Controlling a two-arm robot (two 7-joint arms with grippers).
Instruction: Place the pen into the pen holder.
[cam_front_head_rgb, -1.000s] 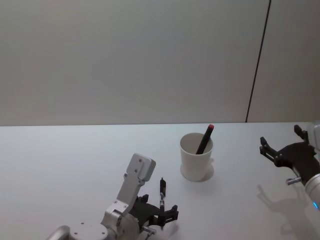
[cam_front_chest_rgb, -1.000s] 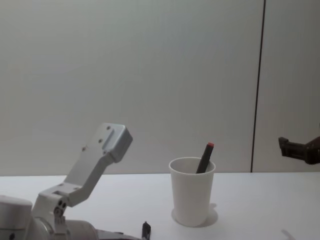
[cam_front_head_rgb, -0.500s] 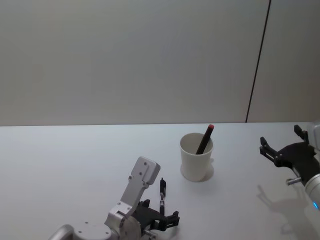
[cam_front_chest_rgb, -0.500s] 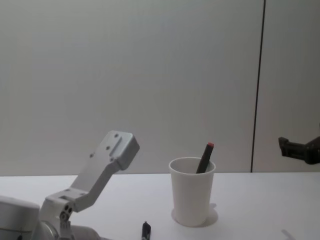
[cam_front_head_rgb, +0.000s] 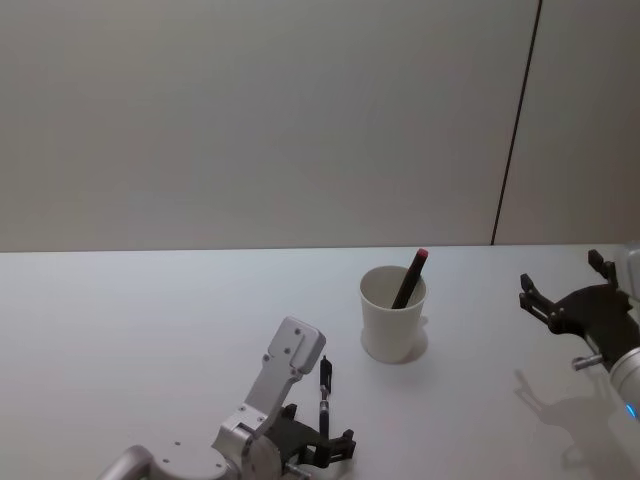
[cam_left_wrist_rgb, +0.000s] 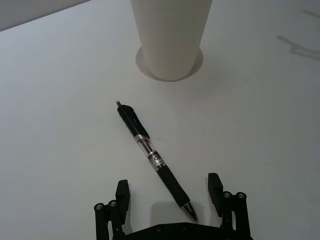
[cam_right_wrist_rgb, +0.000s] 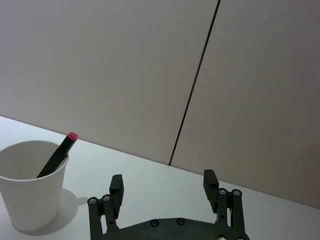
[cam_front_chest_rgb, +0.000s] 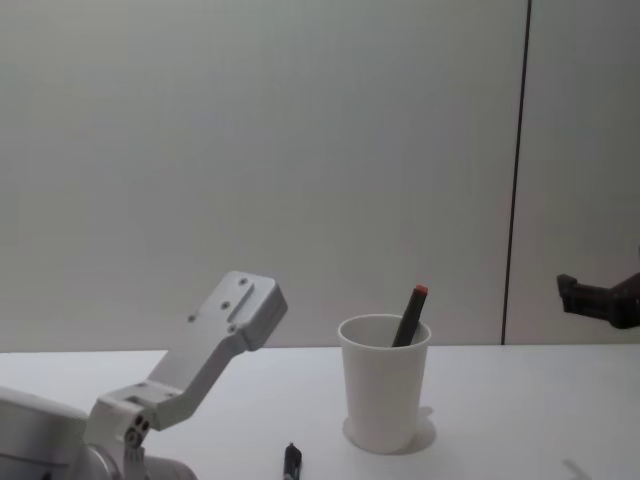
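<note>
Pen (cam_left_wrist_rgb: 154, 160), black clicker type, lies flat on the white surface (cam_front_head_rgb: 150, 320) at abt 7 o'clock of the pen holder (cam_front_head_rgb: 393, 315) in head view, near but not touching, button end toward the cup. Left hand (cam_left_wrist_rgb: 168, 190) sits low over the tip end, fingers (cam_left_wrist_rgb: 121, 192) spread wide either side, grasping nothing. Right hand (cam_right_wrist_rgb: 163, 180) hangs idle at 3 o'clock of the cup, well apart, also released.

Risks: barrel lies slantwise btw the fingers, so closing may pinch near the tip only and the pen could swivel or roll out. The light paper cup could topple if nudged. A red-capped pen (cam_front_head_rgb: 410, 277) already leans at its 1 o'clock rim, narrowing the opening.

Room: surface bare all round, approach from 7 o'clock open, far edge at the wall (cam_front_head_rgb: 250, 120) well behind the cup.
</note>
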